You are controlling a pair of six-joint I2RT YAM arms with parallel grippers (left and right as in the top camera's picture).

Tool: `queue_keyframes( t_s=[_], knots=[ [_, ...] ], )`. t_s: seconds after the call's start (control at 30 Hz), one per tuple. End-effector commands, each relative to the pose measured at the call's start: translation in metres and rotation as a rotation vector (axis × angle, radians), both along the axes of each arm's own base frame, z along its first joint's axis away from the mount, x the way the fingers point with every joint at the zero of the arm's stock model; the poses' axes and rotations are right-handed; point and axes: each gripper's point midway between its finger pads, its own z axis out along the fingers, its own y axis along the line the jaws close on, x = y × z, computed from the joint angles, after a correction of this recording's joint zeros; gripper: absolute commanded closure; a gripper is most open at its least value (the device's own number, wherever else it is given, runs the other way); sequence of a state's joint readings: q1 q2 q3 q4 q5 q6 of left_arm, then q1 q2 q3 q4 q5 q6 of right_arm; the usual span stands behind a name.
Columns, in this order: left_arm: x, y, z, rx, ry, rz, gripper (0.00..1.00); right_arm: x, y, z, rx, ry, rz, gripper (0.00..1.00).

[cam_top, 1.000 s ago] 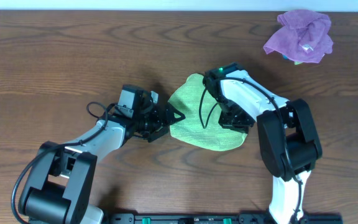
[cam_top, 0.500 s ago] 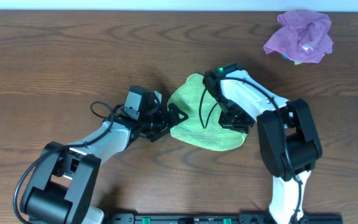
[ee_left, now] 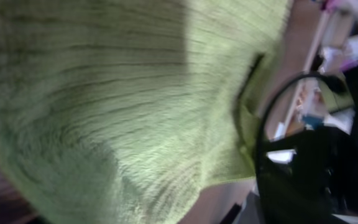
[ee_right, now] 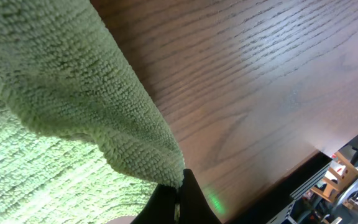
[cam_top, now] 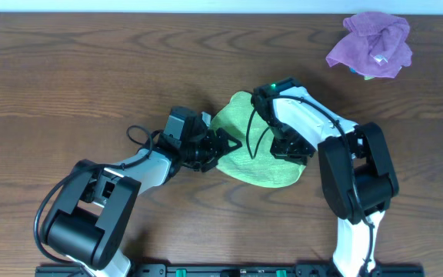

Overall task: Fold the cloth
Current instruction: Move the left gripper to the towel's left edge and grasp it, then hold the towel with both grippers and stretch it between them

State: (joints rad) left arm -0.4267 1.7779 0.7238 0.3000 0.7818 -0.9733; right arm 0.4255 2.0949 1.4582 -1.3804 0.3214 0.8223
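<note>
The green cloth (cam_top: pixel 266 165) lies bunched at the table's middle. My left gripper (cam_top: pixel 234 144) is at its left edge, and its fingers are still open, closing on the fabric. In the left wrist view the cloth (ee_left: pixel 104 93) fills almost the whole frame and hides the fingers. My right gripper (cam_top: pixel 287 148) is over the cloth's right part. In the right wrist view it (ee_right: pixel 179 190) is shut on a folded edge of the cloth (ee_right: pixel 55 93), held just above the wood.
A crumpled purple cloth (cam_top: pixel 371 45) lies at the far right corner. The brown wooden table (cam_top: pixel 68 69) extends all around. A black cable (cam_top: pixel 251 135) of the right arm loops over the green cloth. The right arm's dark body (ee_left: pixel 316 174) shows close by in the left wrist view.
My left gripper has moved right, over the cloth's left edge, and the cloth's outline is about the same. The right arm has stayed still.
</note>
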Motion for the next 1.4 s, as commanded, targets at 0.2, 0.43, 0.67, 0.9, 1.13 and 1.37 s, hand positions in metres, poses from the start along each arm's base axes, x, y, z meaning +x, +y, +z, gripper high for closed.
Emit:
queue_keyframes(
  t_s=[0.2,0.43,0.67,0.9,1.13,1.37],
  knots=[
    [-0.011,-0.006,0.022,-0.163,0.09,-0.066,0.94,0.001,0.001,0.006,0.021,-0.021,-0.008,0.99],
    [-0.001,0.018,0.037,-0.261,0.119,-0.055,0.94,-0.001,0.001,0.007,0.022,-0.013,-0.01,0.99],
    [-0.001,0.03,0.049,-0.335,0.145,-0.075,0.94,-0.003,0.005,0.005,0.043,-0.004,-0.021,0.99],
    [-0.002,0.03,0.06,-0.383,0.201,-0.085,0.94,-0.008,0.007,0.006,0.056,0.016,-0.031,0.99],
    [0.02,0.049,0.068,-0.392,0.133,-0.04,0.94,-0.006,0.005,0.015,0.046,-0.022,-0.049,0.99],
    [0.032,0.072,0.066,-0.385,0.08,0.005,0.94,-0.002,-0.003,0.04,0.02,-0.096,-0.033,0.98]
  ],
)
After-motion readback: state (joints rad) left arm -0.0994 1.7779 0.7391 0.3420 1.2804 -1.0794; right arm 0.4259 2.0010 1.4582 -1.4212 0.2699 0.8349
